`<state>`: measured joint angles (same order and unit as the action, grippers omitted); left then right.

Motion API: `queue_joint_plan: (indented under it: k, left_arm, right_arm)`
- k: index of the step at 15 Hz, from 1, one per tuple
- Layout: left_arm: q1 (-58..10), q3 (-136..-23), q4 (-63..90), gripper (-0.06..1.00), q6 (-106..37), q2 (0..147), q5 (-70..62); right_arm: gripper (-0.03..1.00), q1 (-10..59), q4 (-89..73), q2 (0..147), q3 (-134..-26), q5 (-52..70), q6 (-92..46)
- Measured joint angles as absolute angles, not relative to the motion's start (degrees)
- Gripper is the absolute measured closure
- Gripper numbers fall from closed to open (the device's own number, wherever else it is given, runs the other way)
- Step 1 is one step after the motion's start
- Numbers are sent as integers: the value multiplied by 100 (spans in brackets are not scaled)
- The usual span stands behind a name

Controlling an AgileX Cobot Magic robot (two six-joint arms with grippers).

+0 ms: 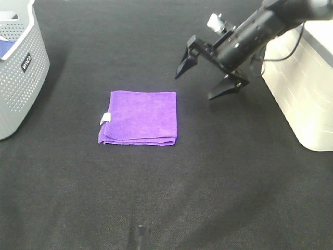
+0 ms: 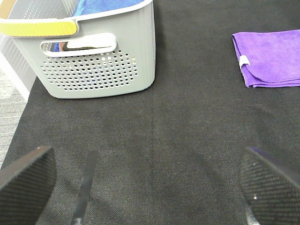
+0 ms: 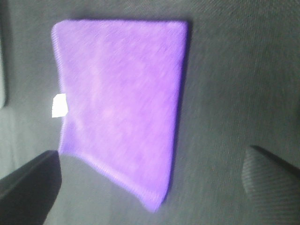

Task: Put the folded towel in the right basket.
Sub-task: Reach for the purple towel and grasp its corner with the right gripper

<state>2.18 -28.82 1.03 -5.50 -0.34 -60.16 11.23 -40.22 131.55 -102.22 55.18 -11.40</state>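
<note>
- Looking down from the high camera: a black woven mat (image 1: 208, 182) fills the frame, with a grey basket (image 1: 21, 67) at the left edge and the white right basket (image 1: 307, 88) at the right edge. The folded towel (image 1: 139, 118), purple with a white tag (image 1: 105, 118) on its left side, lies flat at centre. The right gripper (image 1: 194, 87) hangs to the towel's upper right, jaws spread, holding nothing.
- Left wrist: the left gripper (image 2: 147, 187) is spread wide over bare mat. Beyond it is the grey basket (image 2: 93, 65), blue cloth (image 2: 103, 5) inside, and the towel (image 2: 272, 58) lies well apart from it.
- Right wrist, blurry: the towel (image 3: 122, 103) lies square on the mat, with the right gripper (image 3: 150, 183) open and clear of it.
</note>
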Motion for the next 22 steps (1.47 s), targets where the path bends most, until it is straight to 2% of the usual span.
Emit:
queue_joint_plan:
  k: [9, 13, 17, 18, 20, 22]
  left_arm:
    - [218, -2882, 103, -5, -550, -34, -6016]
    - [218, -2882, 103, -5, -550, -34, -6016]
    - [218, -2882, 103, -5, -550, -34, -6016]
    - [218, -2882, 103, -5, -550, -34, -6016]
    - [218, -2882, 103, -5, -550, -34, -6016]
    - [218, -2882, 103, -5, -550, -34, -6016]
  right_arm:
    - [1, 1146, -4206, 13871, -10405, 5139, -1152]
    - [4, 1684, -4257, 14009, -10479, 4727, -1243]
    - [11, 2275, -4561, 14456, -11092, 4738, -1226]
    - [14, 2384, -4572, 14536, -11236, 4744, -1197]
    - [32, 2504, -4492, 14662, -11431, 4750, -1134]
    - [60, 2510, -4217, 14731, -11505, 4727, -1117]
